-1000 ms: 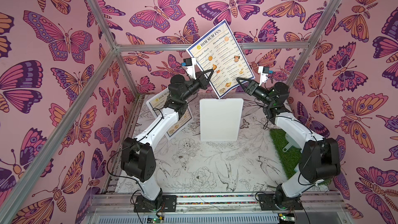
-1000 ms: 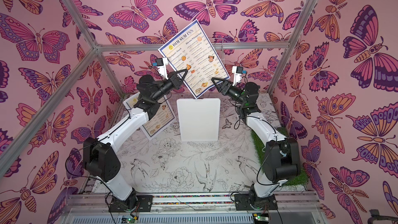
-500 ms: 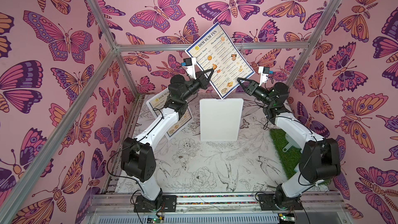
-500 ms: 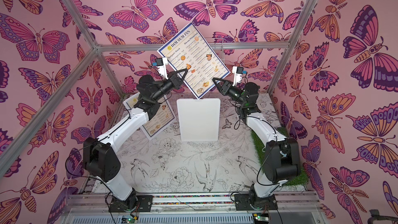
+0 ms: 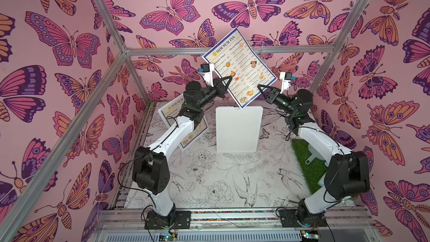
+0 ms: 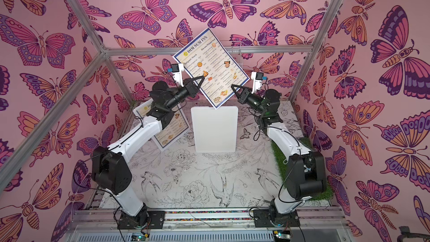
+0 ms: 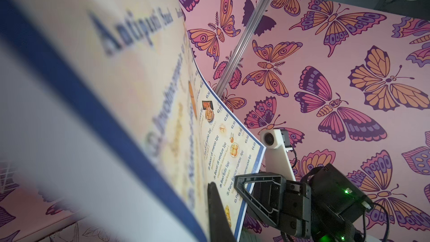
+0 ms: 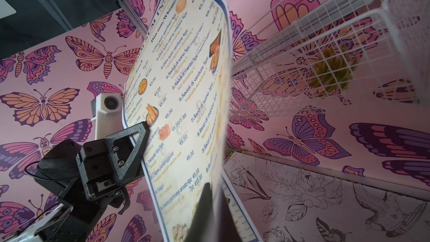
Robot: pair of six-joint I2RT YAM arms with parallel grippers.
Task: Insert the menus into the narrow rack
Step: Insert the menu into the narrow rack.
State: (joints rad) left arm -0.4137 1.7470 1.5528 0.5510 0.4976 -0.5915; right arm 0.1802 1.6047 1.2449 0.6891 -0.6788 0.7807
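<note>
1. Left gripper (image 5: 229, 79) is clamped on one long edge of the raised menu (image 5: 239, 66), its black fingers pinching the sheet about halfway along.
2. Right gripper (image 5: 260, 87) is closed on the same menu's short bottom edge, opposite the "DIM SUM INN" heading.
3. Held between both arms, the raised menu hangs in the air, tilted like a diamond. Its lowest corner is over the top edge of a white board (image 5: 238, 133) standing upright on the table (image 5: 209, 182). I cannot tell whether the corner touches it.
4. In the left wrist view the sheet bows along its length.
5. The second menu (image 6: 173, 131) lies flat on the table beside the board, partly under the left arm.
6. A white wire rack (image 8: 290, 43) shows in the right wrist view, just beyond the raised menu's far edge and apart from it.
</note>
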